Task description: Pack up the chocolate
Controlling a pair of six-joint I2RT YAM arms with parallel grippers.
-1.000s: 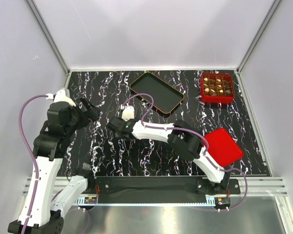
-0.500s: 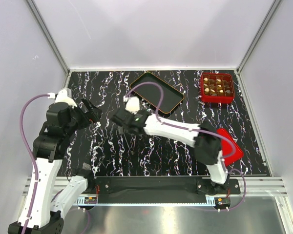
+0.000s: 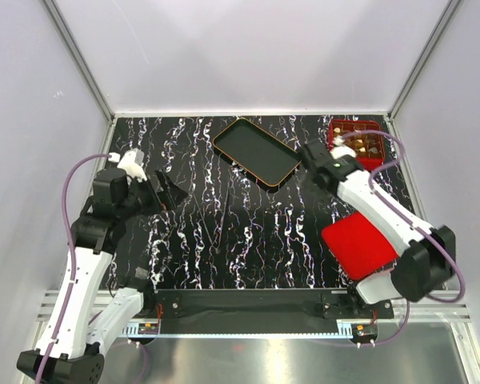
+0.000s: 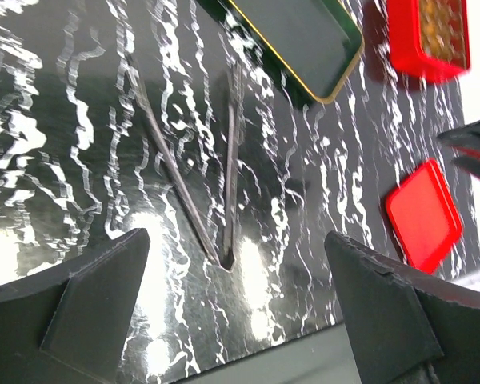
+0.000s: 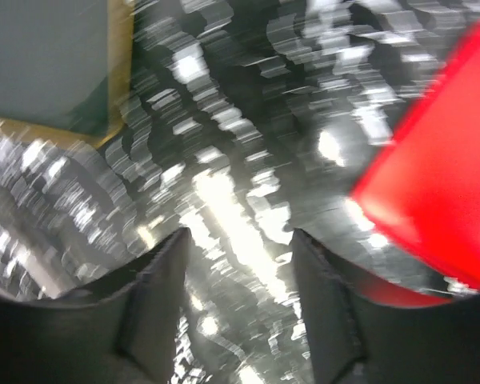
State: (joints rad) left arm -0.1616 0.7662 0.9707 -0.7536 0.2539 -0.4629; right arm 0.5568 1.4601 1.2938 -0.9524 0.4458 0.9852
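**PACKING STATUS: CHOCOLATE IN BOX, LID OFF**

**Progress.** The chocolate, small brown and cream pieces, sits in the cells of the red gridded box at the upper right of the black white-veined desk. The black oblong tray with an orange rim, upper centre, appears bare. The flat red lid lies on the desk at lower right, well apart from the box. By this layout, loading looks finished or close to it, and fitting the lid remains. An arm and its cable cover part of the grid, so a full cell count cannot be confirmed.

**End effectors.** The left end effector hangs over the left of the desk, fingers wide apart and holding nothing. The right end effector is between tray and box, fingers apart, with bare desk showing between them.

**View comparison.**
- Top external: the only view showing both arms and the individual cells.
- Left wrist: confirms the spread of the left end effector and shows the tray, box and lid together. The box contents are only a yellowish blur.
- Right wrist: confirms the gap in the right end effector. The view is blurred, and the red surface at its right edge could be either box or lid.
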